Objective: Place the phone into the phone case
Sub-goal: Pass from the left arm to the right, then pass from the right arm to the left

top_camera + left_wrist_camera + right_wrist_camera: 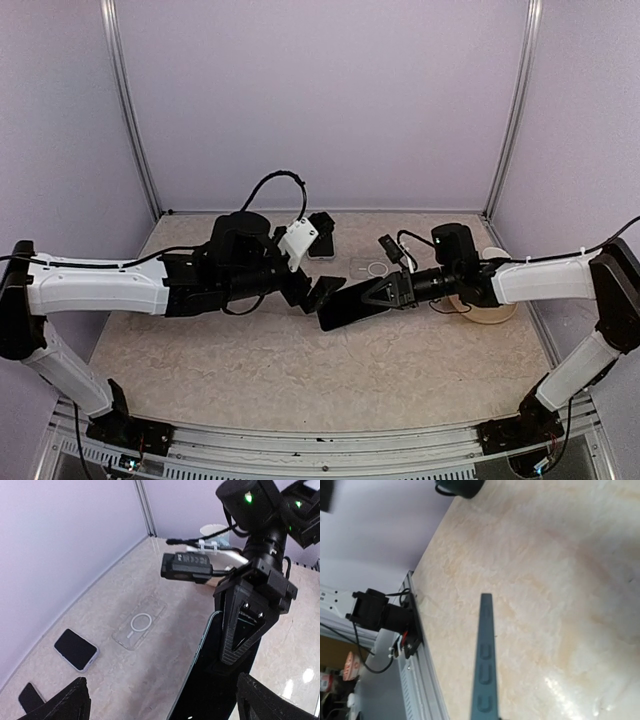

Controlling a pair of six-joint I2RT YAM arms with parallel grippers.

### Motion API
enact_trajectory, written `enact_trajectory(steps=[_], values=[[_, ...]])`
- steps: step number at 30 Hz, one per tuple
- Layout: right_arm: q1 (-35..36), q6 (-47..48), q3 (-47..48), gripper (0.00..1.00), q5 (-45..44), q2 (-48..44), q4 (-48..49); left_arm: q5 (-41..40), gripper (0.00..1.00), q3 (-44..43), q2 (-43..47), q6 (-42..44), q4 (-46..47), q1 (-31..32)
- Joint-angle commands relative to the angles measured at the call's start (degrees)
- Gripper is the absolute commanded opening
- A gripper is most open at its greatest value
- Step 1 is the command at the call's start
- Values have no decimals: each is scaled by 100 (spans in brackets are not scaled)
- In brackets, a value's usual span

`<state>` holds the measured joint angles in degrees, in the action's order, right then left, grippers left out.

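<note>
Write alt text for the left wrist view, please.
The right arm's fingers hold a dark phone over the table, seen between the left arm's open fingers. Beyond it a clear case lies flat, with a second phone near the wall.

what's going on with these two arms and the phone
The right gripper holds a dark phone in the air over the middle of the table. The left gripper is open right at the phone's free end. The clear phone case lies empty on the table, farther back.
</note>
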<state>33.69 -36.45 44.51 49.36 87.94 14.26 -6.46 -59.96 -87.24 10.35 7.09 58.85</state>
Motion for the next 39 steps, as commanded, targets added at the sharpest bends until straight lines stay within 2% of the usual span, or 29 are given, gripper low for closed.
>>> enact_trajectory(steps=[1,3,6,12,14,20,27,36,39], values=[[-144,325,18,0,-57,-383,-174,-46,99,37,536,95,215,-1],[-177,400,22,0,-81,-476,-227,-519,99,-132,541,-221,97,15],[-226,581,46,0,-138,-621,-362,-559,99,-705,278,-425,-662,-28],[-314,894,3,0,-252,-1034,-441,-848,99,-407,260,-996,-109,-41],[-327,1014,-36,0,-349,-1197,-444,-459,99,-512,197,-1254,-287,-107],[-380,1274,-203,0,-554,-1630,-339,413,99,-287,208,-1993,174,-286],[-399,1331,-425,0,-464,-1980,149,2708,99,450,416,-3240,1570,-1011],[-407,1105,-690,0,-48,-2081,1105,3859,99,603,-18,-4227,2503,-1087],[-407,875,-744,0,156,-2007,1569,4078,96,607,-231,-4516,2810,-1082]])
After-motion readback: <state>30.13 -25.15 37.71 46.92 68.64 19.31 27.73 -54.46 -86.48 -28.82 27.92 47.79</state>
